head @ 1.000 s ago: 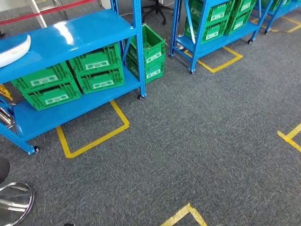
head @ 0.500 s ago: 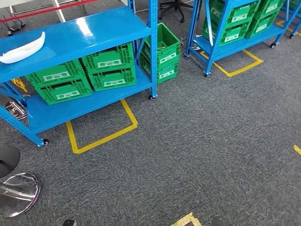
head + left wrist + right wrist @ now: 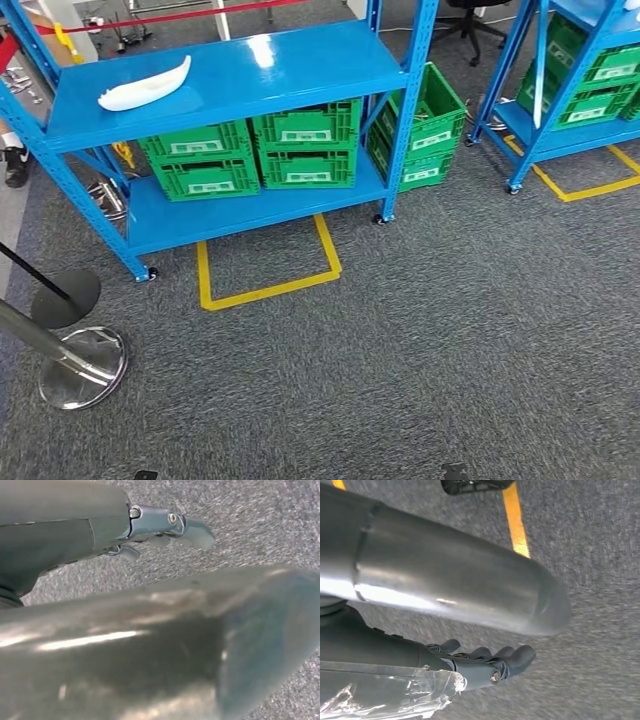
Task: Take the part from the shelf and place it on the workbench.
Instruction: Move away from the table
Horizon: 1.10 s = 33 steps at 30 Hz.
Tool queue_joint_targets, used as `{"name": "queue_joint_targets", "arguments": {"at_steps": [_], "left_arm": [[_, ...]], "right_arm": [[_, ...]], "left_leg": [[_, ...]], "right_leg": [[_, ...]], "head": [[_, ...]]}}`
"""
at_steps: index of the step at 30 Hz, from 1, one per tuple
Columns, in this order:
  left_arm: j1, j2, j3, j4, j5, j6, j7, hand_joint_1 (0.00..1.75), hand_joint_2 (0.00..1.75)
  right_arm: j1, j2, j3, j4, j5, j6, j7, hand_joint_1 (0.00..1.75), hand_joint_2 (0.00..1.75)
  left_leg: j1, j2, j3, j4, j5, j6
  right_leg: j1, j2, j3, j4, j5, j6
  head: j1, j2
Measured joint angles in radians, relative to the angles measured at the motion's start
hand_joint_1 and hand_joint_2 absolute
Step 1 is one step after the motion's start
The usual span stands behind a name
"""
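Left hand [image 3: 166, 527]: hangs over grey carpet, fingers straight, holding nothing.
Right hand [image 3: 490, 665]: same — loose, empty.
Change: camera has swung; blue shelf [image 3: 226, 80] now sits more squarely ahead, so approach is under way.
Part [image 3: 145, 88]: white, curved, on shelf's top board, left end.
Labels: green crates [image 3: 256, 155] carry white tags — unreadable.

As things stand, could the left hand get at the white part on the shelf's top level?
Probably not yet. The white part lies on the blue shelf across open carpet, while the left hand hangs over the floor, holding nothing. Nothing blocks the way.
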Motion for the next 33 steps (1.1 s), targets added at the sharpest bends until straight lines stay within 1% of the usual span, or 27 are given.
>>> {"name": "queue_joint_targets", "arguments": {"at_steps": [2,3,4,6,7,8,9,10,11,12,13,14,15,18,19,20,21,22,24,25,26,27,28,30,31,32,33], "left_arm": [[0.001,0.001,0.003,0.000,-0.001,-0.001,0.000,0.00,0.00],[0.003,0.000,0.005,0.000,-0.001,-0.005,0.000,0.00,0.00],[0.003,0.000,0.006,0.000,-0.001,-0.011,-0.002,0.00,0.00],[0.001,-0.002,0.009,0.000,-0.002,-0.026,-0.006,0.00,0.00],[-0.001,-0.002,0.010,0.000,-0.002,-0.032,-0.009,0.00,0.00],[-0.001,-0.002,0.011,0.000,-0.002,-0.034,-0.011,0.00,0.00],[0.001,-0.002,0.012,0.000,-0.002,-0.035,-0.013,0.00,0.00],[0.004,-0.002,0.013,0.000,-0.002,-0.035,-0.014,0.00,0.00],[0.006,-0.002,0.015,0.000,-0.002,-0.034,-0.015,0.00,0.00],[0.008,-0.002,0.016,0.000,-0.002,-0.034,-0.015,0.00,0.00],[0.009,-0.002,0.018,0.000,-0.002,-0.033,-0.015,0.00,0.00],[0.009,-0.002,0.019,0.000,-0.003,-0.033,-0.015,0.00,0.00],[0.008,-0.002,0.020,0.000,-0.003,-0.032,-0.016,0.00,0.00],[0.010,-0.003,0.022,0.000,-0.005,-0.030,-0.016,0.00,0.00],[0.013,-0.003,0.023,0.000,-0.005,-0.030,-0.016,0.00,0.00],[0.015,-0.003,0.024,0.000,-0.005,-0.030,-0.016,0.00,0.00],[0.016,-0.003,0.024,0.000,-0.005,-0.030,-0.016,0.00,0.00],[0.015,-0.003,0.025,0.000,-0.005,-0.030,-0.016,0.00,0.00],[0.016,-0.004,0.026,0.000,-0.007,-0.030,-0.016,0.00,0.00],[0.019,-0.005,0.026,0.000,-0.008,-0.030,-0.016,0.00,0.00],[0.021,-0.005,0.027,0.000,-0.010,-0.030,-0.016,0.00,0.00],[0.023,-0.006,0.029,0.000,-0.010,-0.030,-0.016,0.00,0.00],[0.026,-0.006,0.031,0.000,-0.011,-0.030,-0.016,0.00,0.00],[0.029,-0.005,0.036,0.001,-0.011,-0.029,-0.017,0.00,0.00],[0.029,-0.005,0.039,0.001,-0.011,-0.029,-0.017,0.00,0.00],[0.025,-0.005,0.040,0.001,-0.011,-0.027,-0.017,0.00,0.00],[0.018,-0.005,0.041,0.001,-0.011,-0.024,-0.018,0.00,0.00]], "right_arm": [[-0.002,0.000,0.000,0.000,0.001,-0.002,0.000,0.00,0.00],[-0.002,0.000,0.000,0.000,0.000,-0.002,-0.001,0.00,0.00],[-0.003,-0.001,-0.001,-0.001,-0.002,0.001,-0.004,0.00,0.00],[-0.003,-0.002,-0.001,-0.001,-0.008,0.011,-0.012,0.00,0.00],[-0.001,-0.002,-0.002,-0.001,-0.012,0.019,-0.016,0.00,0.00],[0.000,-0.002,-0.002,-0.001,-0.016,0.025,-0.018,0.00,0.00],[0.002,-0.002,-0.002,-0.001,-0.019,0.030,-0.020,0.00,0.00],[0.003,-0.002,-0.003,-0.001,-0.021,0.033,-0.022,0.00,0.00],[0.003,-0.002,-0.003,-0.001,-0.023,0.035,-0.023,0.00,0.00],[0.002,-0.002,-0.003,-0.001,-0.025,0.035,-0.024,0.00,0.00],[0.001,-0.001,-0.003,-0.001,-0.025,0.036,-0.024,0.00,0.00],[0.000,-0.001,-0.004,-0.001,-0.025,0.035,-0.025,0.00,0.00],[-0.001,-0.001,-0.004,-0.001,-0.025,0.034,-0.025,0.00,0.00],[-0.004,-0.001,-0.004,-0.001,-0.023,0.031,-0.025,0.00,0.00],[-0.006,-0.001,-0.004,-0.001,-0.022,0.029,-0.026,0.00,0.00],[-0.007,-0.001,-0.004,-0.001,-0.022,0.029,-0.026,0.00,0.00],[-0.008,-0.001,-0.004,-0.001,-0.021,0.028,-0.027,0.00,0.00],[-0.007,-0.001,-0.004,-0.001,-0.021,0.028,-0.027,0.00,0.00],[0.000,-0.001,-0.004,-0.001,-0.020,0.028,-0.028,0.00,0.00],[0.004,-0.001,-0.005,-0.001,-0.019,0.028,-0.029,0.00,0.00],[0.007,-0.001,-0.005,-0.001,-0.019,0.027,-0.030,0.00,0.00],[0.010,-0.001,-0.006,-0.001,-0.019,0.027,-0.031,0.00,0.00],[0.015,-0.001,-0.007,0.001,-0.018,0.027,-0.031,0.00,0.00],[0.021,-0.001,-0.008,0.004,-0.018,0.027,-0.032,0.00,0.00],[0.021,-0.001,-0.009,0.006,-0.017,0.027,-0.033,0.00,0.00],[0.017,-0.001,-0.009,0.005,-0.017,0.026,-0.033,0.00,0.00],[0.013,-0.002,-0.009,0.004,-0.016,0.025,-0.034,0.00,0.00]], "left_leg": [[0.004,-0.018,-0.007,-0.002,0.000,-0.009],[0.004,-0.008,-0.010,0.002,-0.003,-0.014],[0.003,0.016,-0.021,0.021,-0.012,-0.019],[0.001,0.080,-0.077,0.122,-0.050,-0.029],[0.002,0.097,-0.122,0.197,-0.072,-0.033],[0.003,0.104,-0.164,0.262,-0.085,-0.034],[0.002,0.106,-0.193,0.300,-0.079,-0.034],[0.002,0.106,-0.203,0.299,-0.054,-0.031],[0.001,0.106,-0.192,0.259,-0.012,-0.027],[-0.002,0.108,-0.167,0.194,0.036,-0.019],[-0.007,0.111,-0.139,0.128,0.068,-0.010],[-0.011,0.115,-0.112,0.070,0.079,-0.002],[-0.014,0.117,-0.094,0.032,0.075,0.005],[-0.014,0.114,-0.053,-0.012,0.043,0.018],[-0.011,0.112,-0.034,-0.021,0.037,0.023],[-0.009,0.110,-0.014,-0.027,0.030,0.027],[-0.008,0.110,0.003,-0.032,0.018,0.030],[-0.007,0.108,0.020,-0.033,0.004,0.033],[-0.007,0.101,0.061,-0.034,-0.032,0.035],[-0.006,0.097,0.086,-0.034,-0.052,0.034],[-0.004,0.094,0.113,-0.034,-0.073,0.032],[-0.002,0.092,0.141,-0.034,-0.097,0.029],[-0.002,0.090,0.168,-0.032,-0.121,0.025],[-0.002,0.087,0.207,-0.029,-0.162,0.013],[-0.002,0.086,0.218,-0.029,-0.172,0.006],[-0.001,0.086,0.219,-0.025,-0.167,-0.002],[0.001,0.087,0.206,0.000,-0.149,-0.009]], "right_leg": [[0.001,-0.012,0.007,-0.006,-0.008,-0.010],[0.001,-0.021,0.010,-0.010,-0.013,-0.017],[0.000,-0.030,0.015,-0.013,-0.019,-0.025],[0.002,-0.049,0.029,-0.018,-0.031,-0.036],[0.003,-0.060,0.036,-0.019,-0.037,-0.038],[0.004,-0.069,0.043,-0.019,-0.044,-0.038],[0.005,-0.076,0.051,-0.019,-0.052,-0.038],[0.006,-0.082,0.061,-0.019,-0.061,-0.037],[0.006,-0.086,0.072,-0.020,-0.070,-0.036],[0.006,-0.089,0.086,-0.022,-0.080,-0.035],[0.008,-0.093,0.101,-0.025,-0.091,-0.032],[0.010,-0.094,0.113,-0.030,-0.100,-0.027],[0.010,-0.096,0.124,-0.038,-0.106,-0.022],[0.010,-0.099,0.146,-0.027,-0.087,0.000],[0.010,-0.097,0.132,0.009,-0.072,0.006],[0.010,-0.094,0.102,0.061,-0.063,0.009],[0.010,-0.091,0.056,0.124,-0.065,0.011],[0.009,-0.090,0.007,0.184,-0.083,0.012],[0.009,-0.089,-0.077,0.244,-0.166,0.016],[0.009,-0.089,-0.106,0.239,-0.205,0.018],[0.008,-0.089,-0.125,0.213,-0.219,0.020],[0.007,-0.090,-0.139,0.171,-0.190,0.023],[0.005,-0.092,-0.151,0.120,-0.106,0.024],[0.006,-0.093,-0.157,0.061,0.049,0.013],[0.008,-0.093,-0.155,0.055,0.088,0.002],[0.011,-0.091,-0.148,0.059,0.080,-0.010],[0.010,-0.089,-0.139,0.055,0.074,-0.018]], "head": [[-0.001,0.000],[-0.002,0.000],[-0.006,0.000],[-0.015,0.000],[-0.018,0.000],[-0.018,0.000],[-0.019,0.000],[-0.019,0.000],[-0.019,0.000],[-0.019,0.000],[-0.019,0.000],[-0.019,0.000],[-0.019,0.000],[-0.020,0.000],[-0.019,0.000],[-0.016,0.000],[-0.014,0.000],[-0.013,0.000],[-0.010,0.000],[-0.009,0.000],[-0.009,0.000],[-0.008,0.000],[-0.005,0.000],[-0.003,0.000],[-0.004,0.000],[-0.006,0.000],[-0.008,0.000]]}}
